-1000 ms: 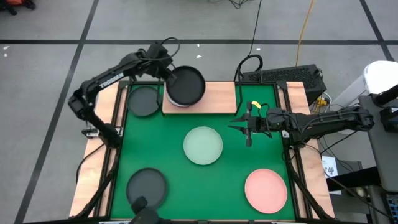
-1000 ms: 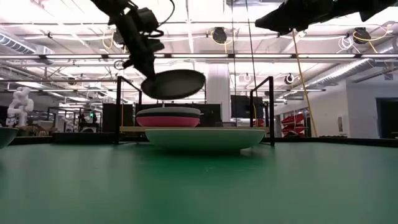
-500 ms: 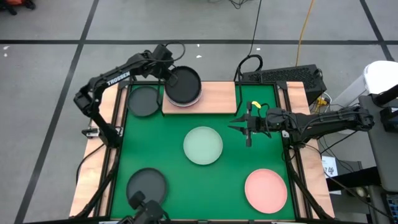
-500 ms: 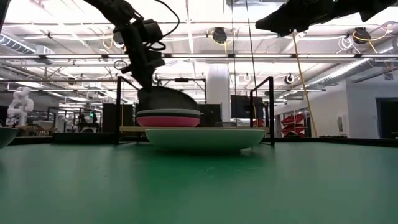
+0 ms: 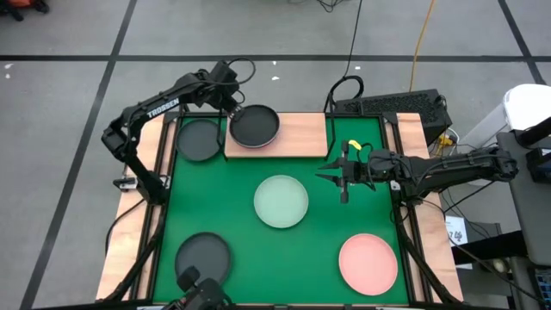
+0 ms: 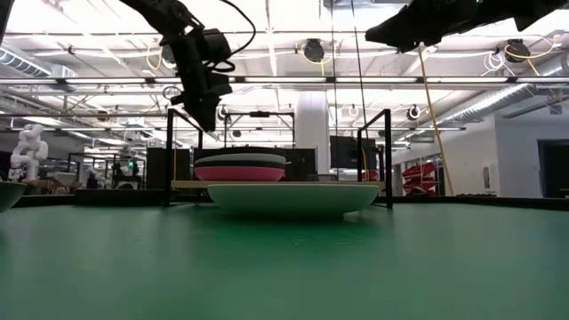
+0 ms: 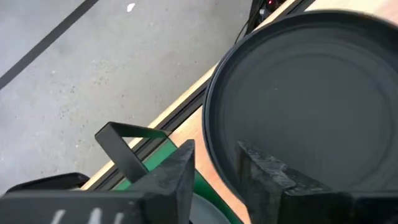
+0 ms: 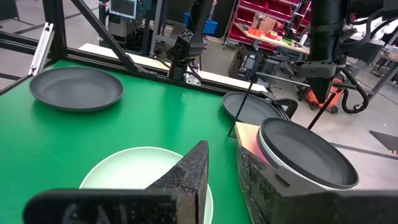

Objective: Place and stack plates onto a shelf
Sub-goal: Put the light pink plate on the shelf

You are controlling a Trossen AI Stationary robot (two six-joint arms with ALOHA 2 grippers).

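Matt dark plate (image 5: 255,127) tops the stack on the smooth light-wood shelf (image 5: 301,136); the desk (image 5: 224,194) wears flat green matting, black wire frame (image 6: 388,156).

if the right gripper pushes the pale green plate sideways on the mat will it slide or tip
Likely slide: the pale green plate sits flat and low on the green mat, so tipping seems unlikely. It looks rigid, with a smooth raised rim, so a gripper pinching it may slip. The mat might drag on it somewhat.

Looking like a robotics lab or workshop: showing a white humanoid robot (image 6: 29,147) standing at the back, red parts bins (image 8: 273,18) sitting on racks, ceiling pipes (image 6: 356,80) running overhead, taped concrete floor (image 5: 77,34).
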